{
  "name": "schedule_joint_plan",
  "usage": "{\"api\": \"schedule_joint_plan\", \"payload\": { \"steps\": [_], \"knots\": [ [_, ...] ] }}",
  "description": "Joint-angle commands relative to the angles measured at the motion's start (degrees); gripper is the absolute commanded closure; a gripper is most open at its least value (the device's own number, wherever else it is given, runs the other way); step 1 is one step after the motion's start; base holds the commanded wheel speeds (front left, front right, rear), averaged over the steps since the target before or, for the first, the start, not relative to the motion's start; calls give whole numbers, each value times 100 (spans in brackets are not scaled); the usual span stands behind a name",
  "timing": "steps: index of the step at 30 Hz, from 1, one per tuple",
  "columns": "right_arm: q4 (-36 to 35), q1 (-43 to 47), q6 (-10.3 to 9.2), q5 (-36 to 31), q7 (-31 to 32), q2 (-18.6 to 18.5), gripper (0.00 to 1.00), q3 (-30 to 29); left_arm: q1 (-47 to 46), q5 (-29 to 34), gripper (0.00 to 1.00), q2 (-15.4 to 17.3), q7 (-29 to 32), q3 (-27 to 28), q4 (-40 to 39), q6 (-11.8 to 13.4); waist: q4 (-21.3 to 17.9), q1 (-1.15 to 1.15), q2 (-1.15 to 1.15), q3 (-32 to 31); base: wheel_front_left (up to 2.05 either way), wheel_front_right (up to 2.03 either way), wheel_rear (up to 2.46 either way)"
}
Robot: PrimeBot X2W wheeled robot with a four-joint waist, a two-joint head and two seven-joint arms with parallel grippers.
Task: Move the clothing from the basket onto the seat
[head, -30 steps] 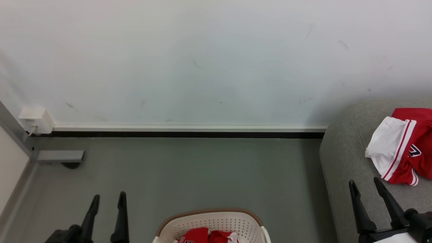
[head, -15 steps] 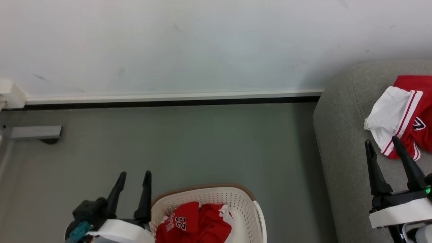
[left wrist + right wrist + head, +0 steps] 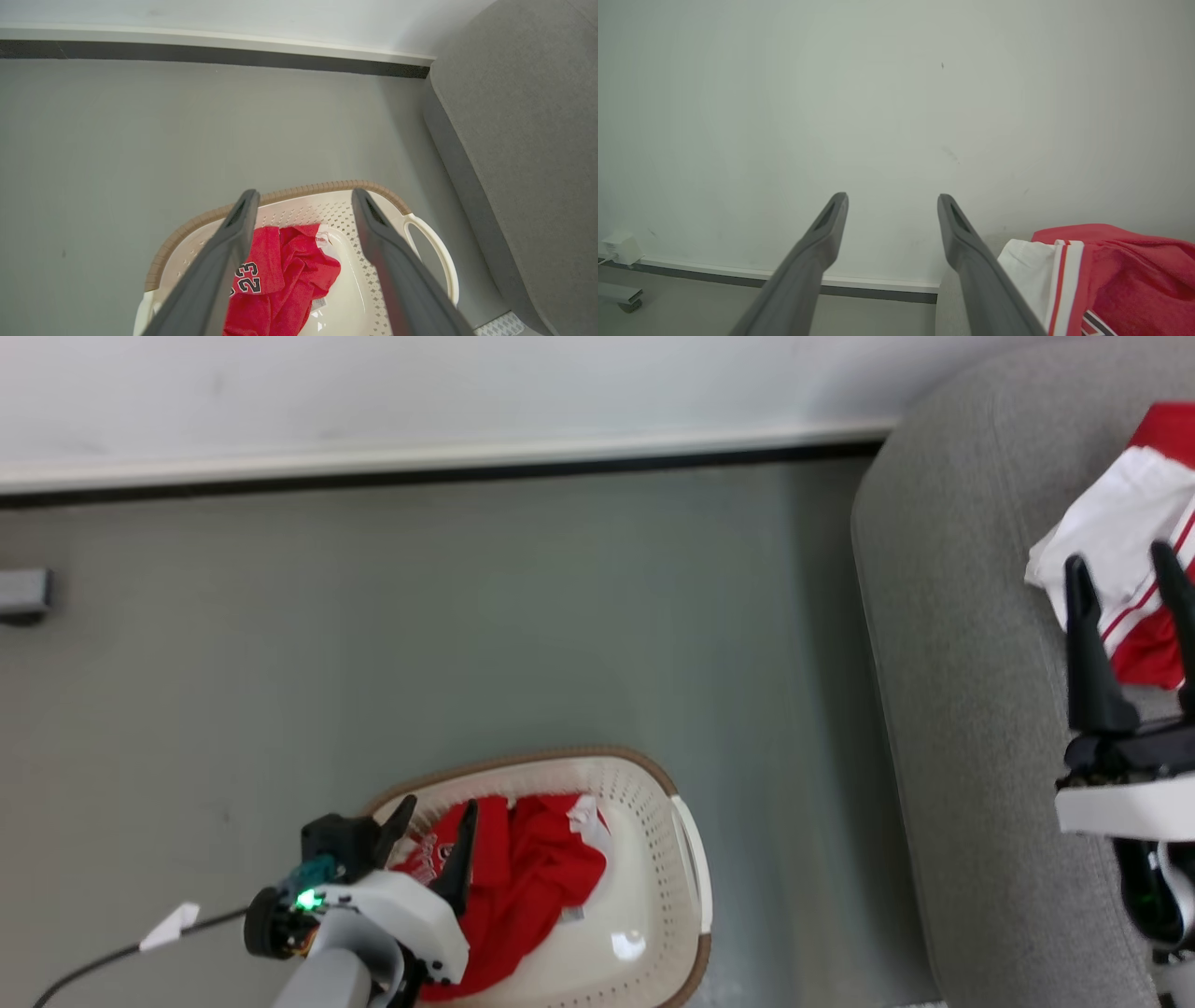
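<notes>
The left gripper (image 3: 439,810), jaws wide and empty, hangs over the red jersey (image 3: 537,877) in the basket (image 3: 597,758) at 6 o'clock. Earlier it was beside the basket. The right gripper (image 3: 1118,560), jaws wide, is over the shorts (image 3: 1116,518) on the seat (image 3: 962,709).

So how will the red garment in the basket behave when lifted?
Probably floppy: the red garment lies crumpled in folds, so it should drape from a pinch. Likely light for its bulk. Spread across the basket, it may drag on the rim.

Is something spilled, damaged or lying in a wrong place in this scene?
Nothing stands out. The basket stands upright on the floor with a crumpled red jersey inside; a red-and-white garment lies bunched on the seat.
</notes>
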Motion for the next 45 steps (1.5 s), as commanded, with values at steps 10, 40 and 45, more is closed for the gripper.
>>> {"api": "schedule_joint_plan", "payload": {
  "steps": [10, 40, 45],
  "knots": [
    [-580, -591, -13, 289, -39, 163, 0, -149, -1244, 36, 0, 142, 119, -525, 1740, -23, -417, -1, 0, 1362, 0, 0, 0],
    [-2120, -1007, -13, 434, -40, 813, 0, -196, -3206, 454, 0, 824, 1005, -1631, 3181, 207, -1298, -1, 0, 3483, 0, 0, 0],
    [-2111, -939, -13, 392, -40, 881, 0, -218, -3168, 612, 0, 838, 1295, -1861, 3205, 174, -1324, -1, 0, 3521, 0, 0, 0]
  ]
}}
